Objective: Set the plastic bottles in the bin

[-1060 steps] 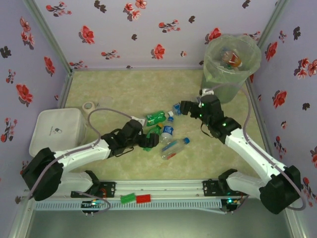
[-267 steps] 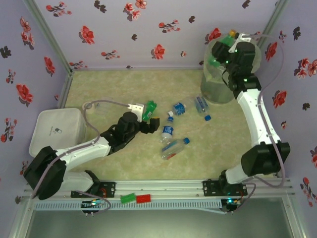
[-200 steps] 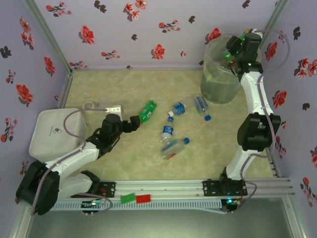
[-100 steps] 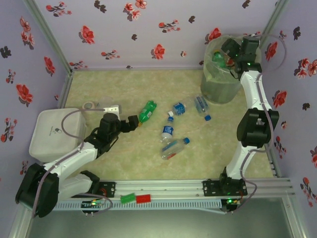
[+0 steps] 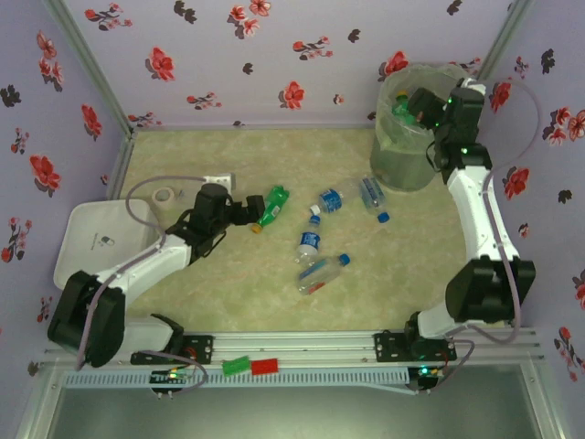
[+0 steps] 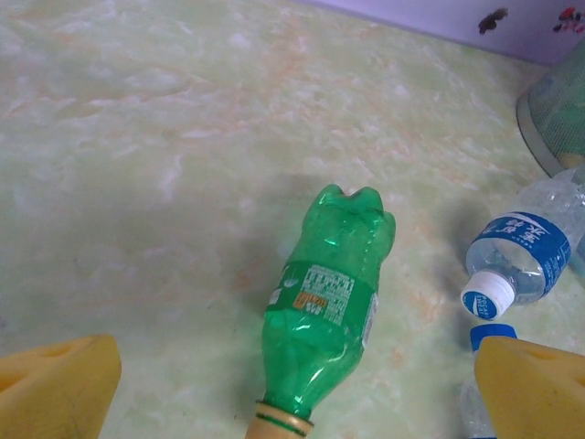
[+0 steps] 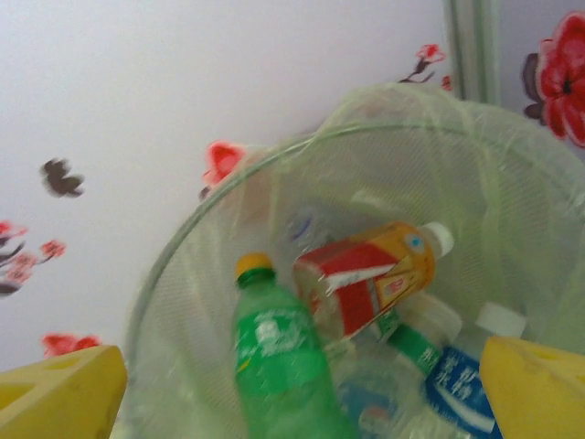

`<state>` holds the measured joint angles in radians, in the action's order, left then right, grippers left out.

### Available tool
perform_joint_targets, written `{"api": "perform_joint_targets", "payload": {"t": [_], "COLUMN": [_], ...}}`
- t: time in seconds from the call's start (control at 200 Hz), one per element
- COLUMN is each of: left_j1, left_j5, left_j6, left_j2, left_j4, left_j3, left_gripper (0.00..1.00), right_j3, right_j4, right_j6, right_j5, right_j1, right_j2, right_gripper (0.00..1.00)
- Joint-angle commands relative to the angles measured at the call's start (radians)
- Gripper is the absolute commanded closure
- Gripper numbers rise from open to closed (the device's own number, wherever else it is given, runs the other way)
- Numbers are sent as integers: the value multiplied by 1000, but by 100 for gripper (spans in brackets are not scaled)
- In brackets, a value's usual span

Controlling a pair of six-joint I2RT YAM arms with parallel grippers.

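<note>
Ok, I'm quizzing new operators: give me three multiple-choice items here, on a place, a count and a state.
1. The right claw is: A over the bin; B over the table's middle; C down by its base.
2. Bottles lying on the table: A two; B five; C nine.
3. The left claw is: A open, facing the green bottle; B shut on it; C shut, empty.
Answers: A, its camera looks into the bin; B, the top view shows five; A, both fingers stand clear of the bottle.

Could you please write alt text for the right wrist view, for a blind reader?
Looking down into the tall translucent grey-green bin, lined with clear plastic: inside are a green plastic bottle and an amber bottle with a red label. Yellow fingers frame the bottom corners.
</note>
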<state>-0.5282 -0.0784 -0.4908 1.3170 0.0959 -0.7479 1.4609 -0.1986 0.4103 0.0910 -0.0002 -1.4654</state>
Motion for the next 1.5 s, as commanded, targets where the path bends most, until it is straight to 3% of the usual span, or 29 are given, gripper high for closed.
{"api": "perform_joint_targets", "payload": {"t": [0.0, 0.315, 0.615, 0.945, 1.12, 1.285, 1.495], "left_j1": [6, 0, -15, -56, -56, -59, -62], "left_j5": [60, 163, 128, 131, 116, 106, 95], "left_j6": [55, 99, 126, 201, 212, 221, 225], "left_j2": [68, 249, 357, 486, 550, 595, 583], "left_j4": [-106, -223, -262, -342, -359, -387, -378], "left_j3": [-101, -245, -291, -387, -424, -464, -455], "left_gripper": [0, 0, 1, 6, 7, 17, 38], "right_j3": [-100, -406, -614, -636, -599, -658, -727], "right_j4": [21, 21, 29, 87, 6, 7, 141], "right_j6": [-42, 39, 111, 101, 54, 89, 134], "right_j5": [19, -90, -103, -93, -104, -87, -208], "right_j1": [56, 212, 316, 315, 316, 307, 286], "right_j2": [80, 276, 379, 355, 363, 420, 464], "right_gripper": [0, 0, 1, 0, 0, 0, 0]}}
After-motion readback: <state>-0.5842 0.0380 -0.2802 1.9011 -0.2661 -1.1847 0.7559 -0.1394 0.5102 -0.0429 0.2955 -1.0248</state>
